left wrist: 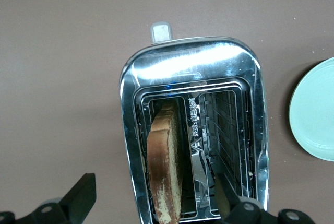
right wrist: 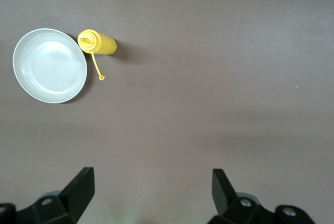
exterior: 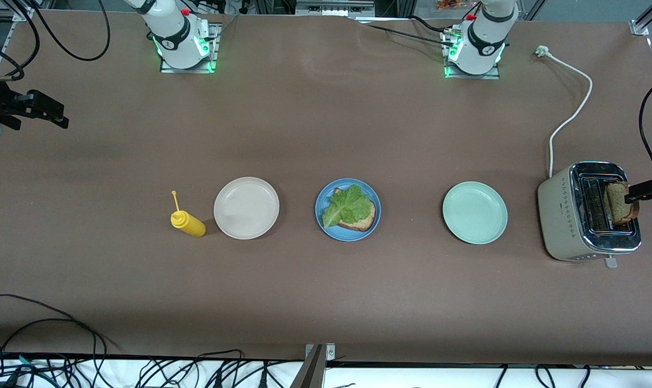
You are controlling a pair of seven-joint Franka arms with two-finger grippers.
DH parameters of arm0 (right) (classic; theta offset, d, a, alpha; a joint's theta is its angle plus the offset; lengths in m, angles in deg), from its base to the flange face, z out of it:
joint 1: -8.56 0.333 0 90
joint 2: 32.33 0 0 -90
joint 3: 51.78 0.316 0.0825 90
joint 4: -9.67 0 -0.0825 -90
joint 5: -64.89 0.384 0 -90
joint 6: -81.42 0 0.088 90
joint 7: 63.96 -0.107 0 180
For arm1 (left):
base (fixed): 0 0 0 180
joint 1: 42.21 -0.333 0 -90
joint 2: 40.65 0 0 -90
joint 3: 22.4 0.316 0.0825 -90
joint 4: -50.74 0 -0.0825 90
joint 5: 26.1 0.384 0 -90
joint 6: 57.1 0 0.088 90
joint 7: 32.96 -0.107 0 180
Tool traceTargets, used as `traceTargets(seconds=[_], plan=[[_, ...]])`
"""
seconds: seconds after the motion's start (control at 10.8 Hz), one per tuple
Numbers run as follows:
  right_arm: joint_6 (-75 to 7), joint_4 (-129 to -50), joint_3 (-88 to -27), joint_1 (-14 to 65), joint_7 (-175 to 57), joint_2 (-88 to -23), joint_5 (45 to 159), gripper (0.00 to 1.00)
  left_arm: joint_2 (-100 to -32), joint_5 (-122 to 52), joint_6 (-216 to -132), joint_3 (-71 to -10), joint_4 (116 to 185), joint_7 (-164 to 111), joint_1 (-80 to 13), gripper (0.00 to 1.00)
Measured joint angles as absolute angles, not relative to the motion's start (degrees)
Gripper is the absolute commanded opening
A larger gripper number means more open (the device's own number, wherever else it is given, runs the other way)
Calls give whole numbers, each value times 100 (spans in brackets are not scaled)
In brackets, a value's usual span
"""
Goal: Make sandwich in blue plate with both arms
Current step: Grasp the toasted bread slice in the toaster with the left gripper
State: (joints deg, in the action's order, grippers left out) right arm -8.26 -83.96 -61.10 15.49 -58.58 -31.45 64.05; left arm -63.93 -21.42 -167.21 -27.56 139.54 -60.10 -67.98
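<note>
Mid-table toward the front edge: blue plate (exterior: 347,209) holds a bread slice topped with lettuce (exterior: 347,206); top slice missing. Second slice (exterior: 620,203) stands in the toaster (exterior: 587,213) at the left arm's end, left gripper (exterior: 649,191) over it. Right gripper (exterior: 32,110) waits at the opposite end.

Left wrist: jaws wide, straddling the slice (left wrist: 165,164); its long axis runs along the slot, directly below.

Right wrist: right gripper (right wrist: 151,190) wide, empty, over bare tabletop.
</note>
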Motion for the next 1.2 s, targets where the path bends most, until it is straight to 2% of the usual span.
traceTargets(seconds=[0.19,0.65,0.74,0.83,0.93,1.2], plan=[[-826,-8396,-6110,1549,-5858,-3145,6405,100,-6427,-2142,-16740,-2756,13954,-6011,-6809,100],[-826,-8396,-6110,1549,-5858,-3145,6405,100,-6615,-2150,-16741,-2759,13965,-5997,-6849,68],[-826,-8396,-6110,1549,-5858,-3145,6405,100,-6634,-2150,-16736,-2760,13997,-5995,-6869,44],[-826,-8396,-6110,1549,-5858,-3145,6405,100,-6641,-2150,-16733,-2759,14051,-5994,-6896,8],[-826,-8396,-6110,1549,-5858,-3145,6405,100,-6647,-2151,-16728,-2759,14108,-5993,-6922,0],[-826,-8396,-6110,1549,-5858,-3145,6405,100,-6651,-2160,-16677,-2769,14140,-5992,-6937,0]])
